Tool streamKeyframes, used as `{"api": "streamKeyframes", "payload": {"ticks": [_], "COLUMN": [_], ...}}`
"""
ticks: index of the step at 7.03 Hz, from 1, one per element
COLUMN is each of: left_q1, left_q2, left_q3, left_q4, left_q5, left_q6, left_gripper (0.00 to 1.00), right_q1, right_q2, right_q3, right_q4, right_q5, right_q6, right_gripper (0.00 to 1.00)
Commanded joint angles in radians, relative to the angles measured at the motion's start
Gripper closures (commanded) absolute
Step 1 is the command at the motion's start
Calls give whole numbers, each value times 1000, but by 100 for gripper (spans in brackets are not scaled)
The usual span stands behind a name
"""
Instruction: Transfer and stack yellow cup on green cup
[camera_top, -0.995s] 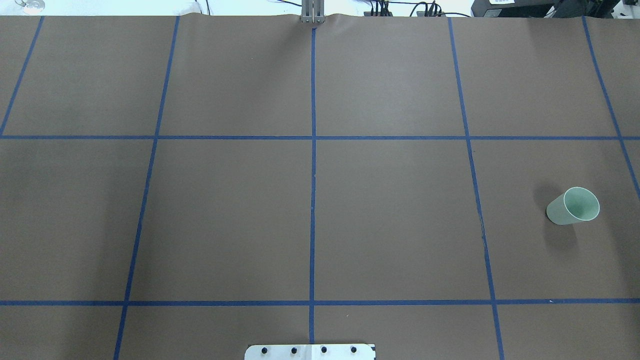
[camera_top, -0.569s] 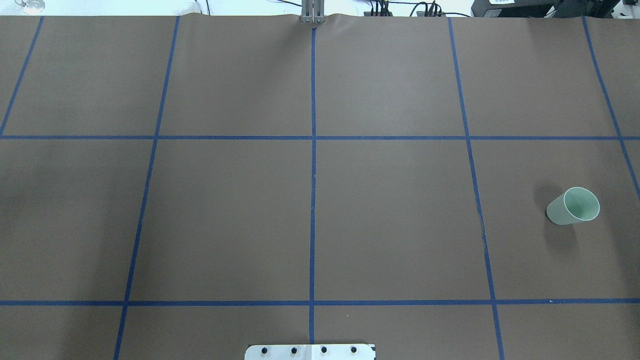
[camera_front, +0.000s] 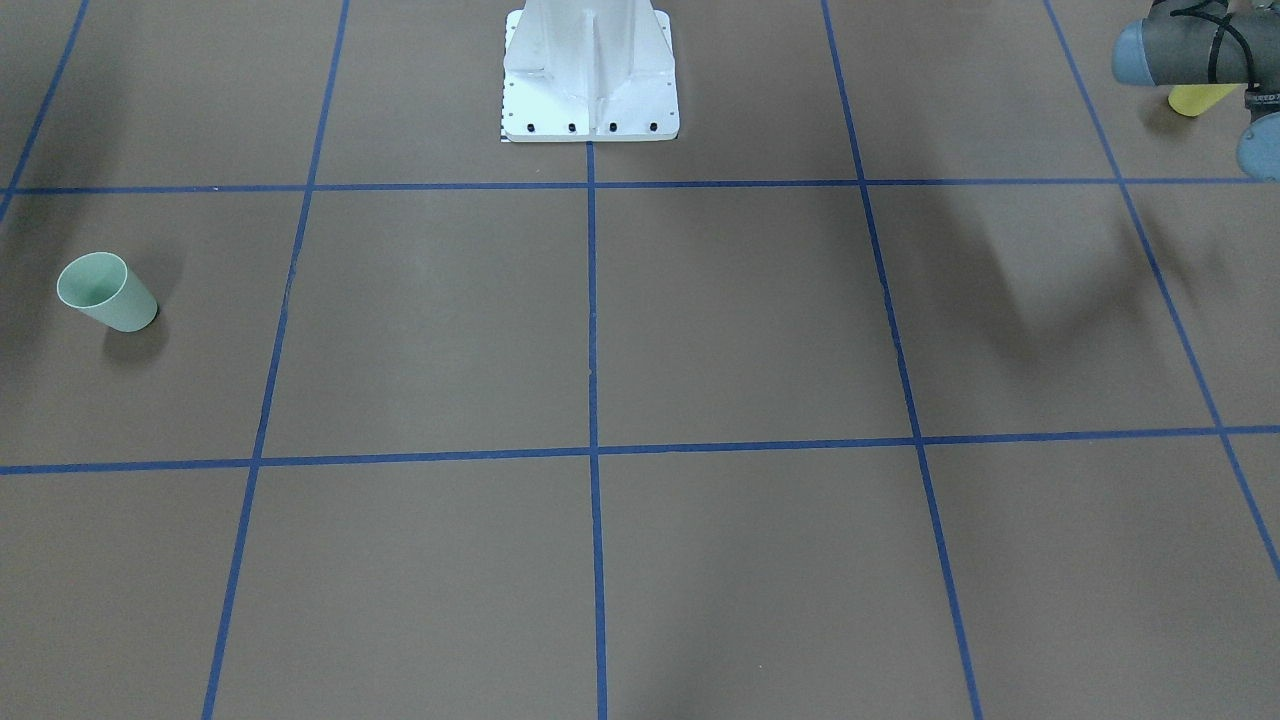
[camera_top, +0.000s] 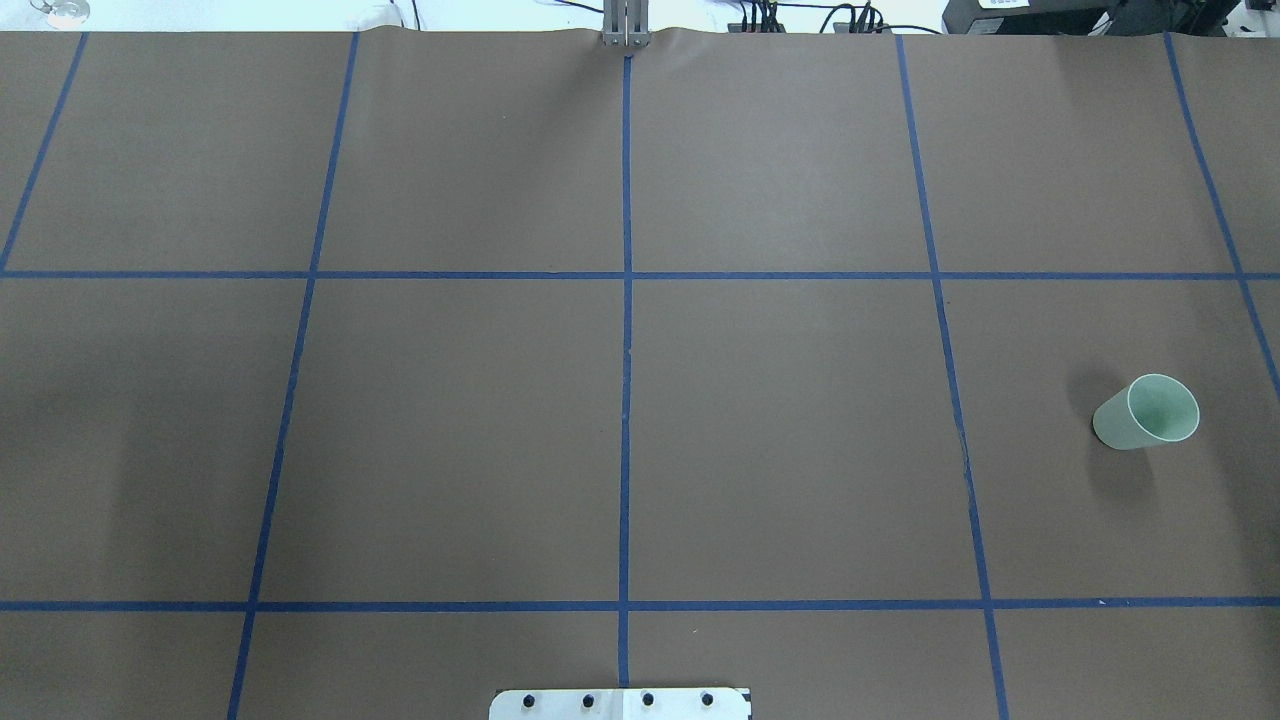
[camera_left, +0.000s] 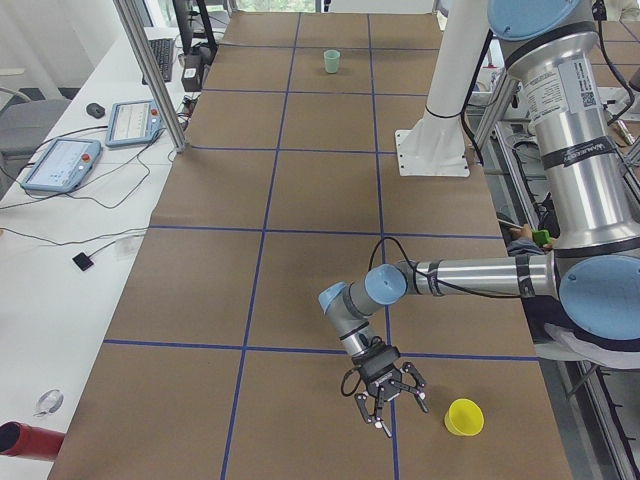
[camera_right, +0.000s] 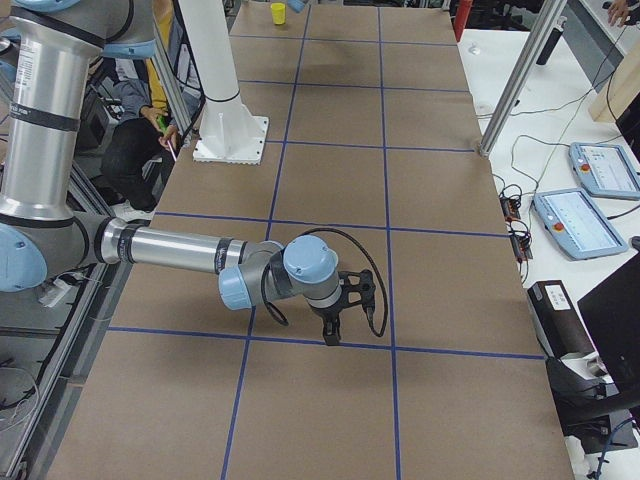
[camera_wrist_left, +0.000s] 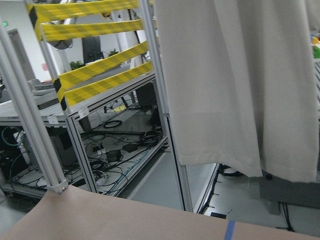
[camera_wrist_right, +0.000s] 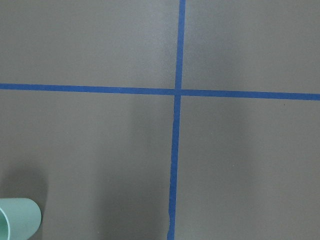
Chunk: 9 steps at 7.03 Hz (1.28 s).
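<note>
Left end effector (camera_left: 390, 412) hangs beside yellow cup (camera_left: 464, 417) at worktop (camera_left: 300, 200) corner, probably lining up a grab; it's spread wide.

yellow cup (camera_left: 464, 417), green cup (camera_top: 1146, 412) (upright, well apart)

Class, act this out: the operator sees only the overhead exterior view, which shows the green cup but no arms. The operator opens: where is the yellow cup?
Observer: In the exterior left view the yellow cup stands upright, mouth up, at the end of the table on the robot's left.
Operator: Is an arm near it?
Observer: Yes, the left gripper hangs beside it, apart from it.
Operator: And the right arm?
Observer: In the exterior right view the right gripper points down, high above the table.
</note>
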Motion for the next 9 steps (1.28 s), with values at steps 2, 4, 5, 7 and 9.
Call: {"api": "streamKeyframes", "payload": {"ticks": [2,4,5,7,9], "left_q1": [65,106,126,155,189], "left_q2": [-87,-134,-135,-135,-135], "left_q3": [131,135,157,165,204], "left_q4": [199,242,241,238,193], "left_q5": [-252,-308,-344,-371,-391], "left_q6": [-99,-142,-153,-177,-179], "left_gripper": [0,0,0,0,0], "right_q1": [-4,-4,-4,-4,-4], "right_q2": [4,2,2,-2,-5], "right_q3": [0,-2,-2,-2,-23], "right_q4": [21,30,31,33,67], "right_q5": [-2,-5,-4,-4,-4], "right_q6": [-1,-3,-4,-3,-1], "right_gripper": [0,0,0,0,0]}}
